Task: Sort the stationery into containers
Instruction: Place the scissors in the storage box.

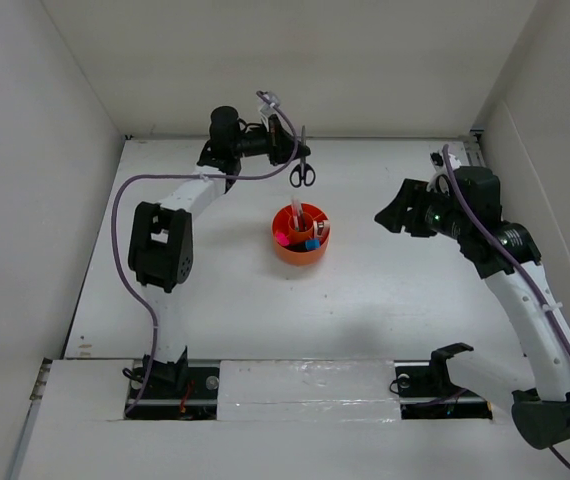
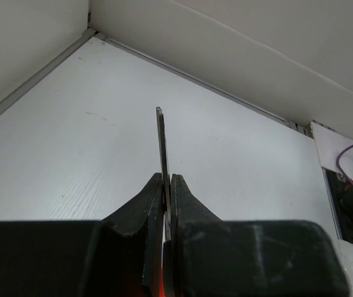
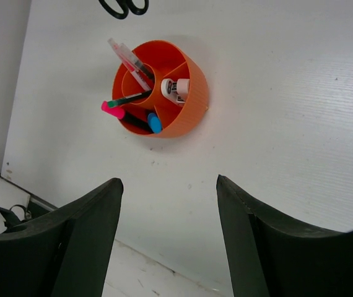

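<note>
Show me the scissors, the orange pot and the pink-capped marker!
scissors (image 2: 162, 145), left wrist view, on the blade.
orange pot (image 3: 192, 111), right wrist view, on its outer wall.
pink-capped marker (image 3: 111, 110), right wrist view, on the cap.

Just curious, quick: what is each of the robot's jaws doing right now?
Left jaws: closed on the blades of the scissors.
Right jaws: open, holding nothing.

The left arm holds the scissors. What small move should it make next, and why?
Probably carry the scissors a little toward the orange organiser, until they hang over it. The left gripper is shut on their blades, and the handles are beyond the organiser's far rim, not above it.
</note>
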Controlling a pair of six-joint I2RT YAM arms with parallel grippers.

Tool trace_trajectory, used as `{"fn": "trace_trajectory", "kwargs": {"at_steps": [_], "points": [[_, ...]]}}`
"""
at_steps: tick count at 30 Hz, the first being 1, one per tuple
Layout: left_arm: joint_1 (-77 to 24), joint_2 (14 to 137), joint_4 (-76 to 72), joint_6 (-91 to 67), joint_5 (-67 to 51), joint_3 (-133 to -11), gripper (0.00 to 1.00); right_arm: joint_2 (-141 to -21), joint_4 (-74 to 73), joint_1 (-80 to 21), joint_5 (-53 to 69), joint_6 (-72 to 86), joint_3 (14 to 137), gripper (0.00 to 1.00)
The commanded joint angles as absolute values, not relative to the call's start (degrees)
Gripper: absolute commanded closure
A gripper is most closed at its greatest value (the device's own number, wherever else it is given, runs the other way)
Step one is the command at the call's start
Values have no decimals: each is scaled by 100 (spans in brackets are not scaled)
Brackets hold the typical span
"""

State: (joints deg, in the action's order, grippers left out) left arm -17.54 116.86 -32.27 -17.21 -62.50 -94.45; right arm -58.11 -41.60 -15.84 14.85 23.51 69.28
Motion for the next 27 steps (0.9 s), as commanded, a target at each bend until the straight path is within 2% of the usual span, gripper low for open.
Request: {"fn": "trace_trajectory", "kwargs": {"at_steps": [1,27], "points": [[-1740,11681,-4243,-2029,-6705,-9308,100,-5730,-4245,-1678,1337,2180,7233,32],[-1740,11953,-5643,-2997,-7137,-8412,100,-5783,-4351,-1731,1336,2118,7392,32]]}}
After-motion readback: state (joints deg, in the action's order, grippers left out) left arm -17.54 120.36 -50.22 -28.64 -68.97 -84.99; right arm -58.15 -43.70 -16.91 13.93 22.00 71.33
